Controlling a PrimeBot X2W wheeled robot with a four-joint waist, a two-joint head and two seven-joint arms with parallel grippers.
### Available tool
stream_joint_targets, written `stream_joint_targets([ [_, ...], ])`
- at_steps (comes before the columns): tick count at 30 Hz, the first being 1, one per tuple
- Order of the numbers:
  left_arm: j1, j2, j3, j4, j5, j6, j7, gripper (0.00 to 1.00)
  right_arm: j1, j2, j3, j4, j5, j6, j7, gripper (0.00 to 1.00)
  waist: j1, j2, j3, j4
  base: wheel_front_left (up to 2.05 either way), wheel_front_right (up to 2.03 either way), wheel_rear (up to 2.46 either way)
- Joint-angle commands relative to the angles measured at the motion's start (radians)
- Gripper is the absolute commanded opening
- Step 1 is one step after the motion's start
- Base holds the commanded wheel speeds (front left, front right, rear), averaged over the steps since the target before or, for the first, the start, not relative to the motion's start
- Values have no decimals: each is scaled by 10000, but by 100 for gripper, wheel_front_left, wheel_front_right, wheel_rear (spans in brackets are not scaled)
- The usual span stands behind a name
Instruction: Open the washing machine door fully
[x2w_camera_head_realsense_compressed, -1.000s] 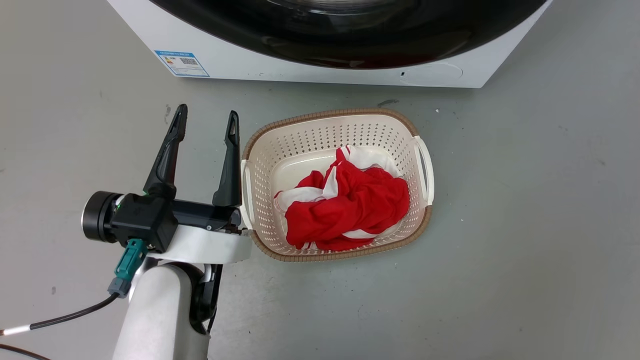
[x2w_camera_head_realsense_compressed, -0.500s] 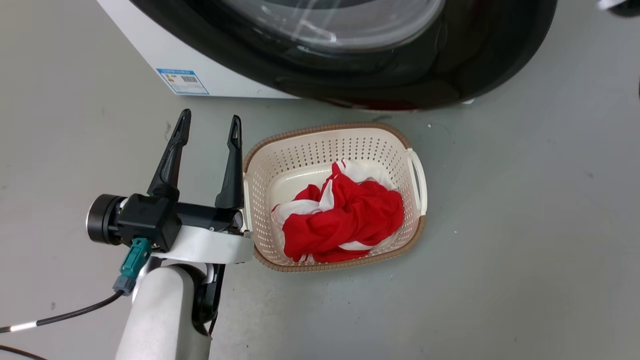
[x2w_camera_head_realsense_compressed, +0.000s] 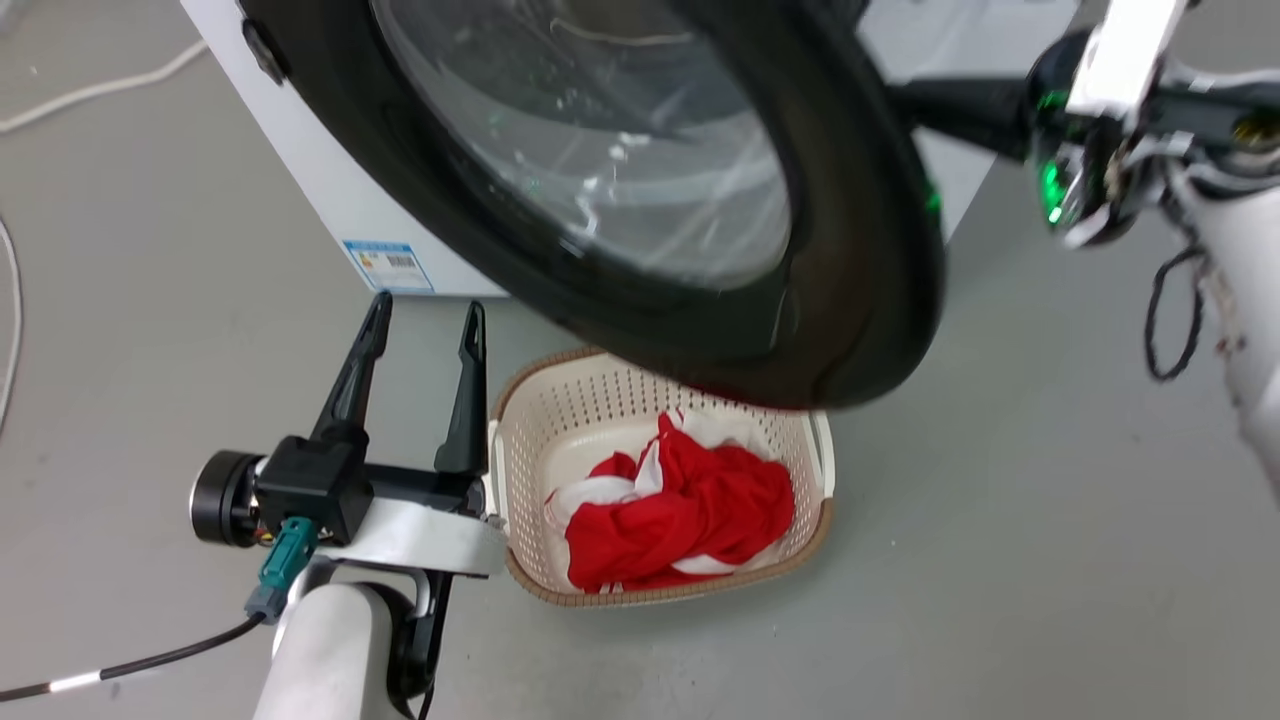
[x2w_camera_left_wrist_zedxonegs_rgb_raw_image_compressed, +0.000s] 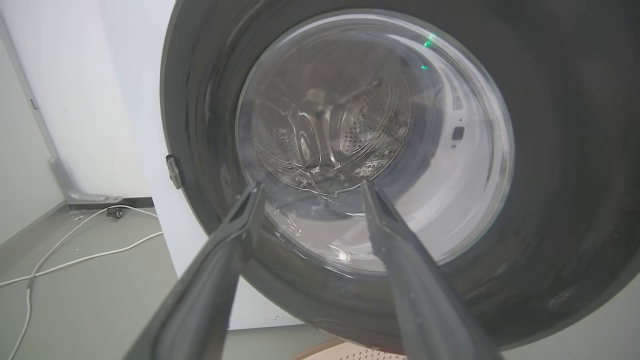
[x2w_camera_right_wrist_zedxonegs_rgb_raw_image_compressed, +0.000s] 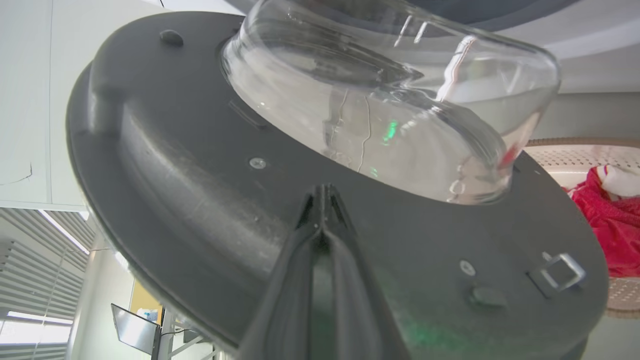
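The washing machine door (x2w_camera_head_realsense_compressed: 860, 250), a glossy black disc with a clear glass bowl, stands swung partway out from the white washing machine (x2w_camera_head_realsense_compressed: 300, 170) and hangs over the basket. My right gripper (x2w_camera_right_wrist_zedxonegs_rgb_raw_image_compressed: 324, 192) is shut with nothing in it, its tips against the door's inner face (x2w_camera_right_wrist_zedxonegs_rgb_raw_image_compressed: 200, 175) just below the glass bowl. In the head view its fingers are hidden behind the door's right edge, and the right wrist (x2w_camera_head_realsense_compressed: 1085, 150) shows at the upper right. My left gripper (x2w_camera_head_realsense_compressed: 425, 315) is open and empty well above the floor, facing the door's outer side (x2w_camera_left_wrist_zedxonegs_rgb_raw_image_compressed: 565, 150) without touching it.
A cream basket (x2w_camera_head_realsense_compressed: 520, 440) with red and white cloth (x2w_camera_head_realsense_compressed: 690, 500) sits on the grey floor under the door's lower edge, below my left gripper. A white cable (x2w_camera_left_wrist_zedxonegs_rgb_raw_image_compressed: 75, 260) lies on the floor left of the machine.
The door has swung out from slightly open to wider open. My right arm has come into view at the upper right. The head camera has tilted up. The left gripper has shifted a little.
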Motion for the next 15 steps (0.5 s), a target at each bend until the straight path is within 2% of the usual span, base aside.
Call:
stream_joint_targets([
  [1, 168, 5, 30, 38, -34, -24, -26, 100, 360, 147, 57, -181, 121, 0, 123, 0, 0, 0, -315, -3, 0, 0, 0],
  [15, 900, 5, -239, 306, -73, -19, -26, 100, 2846, 893, 577, -2204, 853, 0, 853, 0, 0, 0, -1415, 205, 0, 0, 0],
])
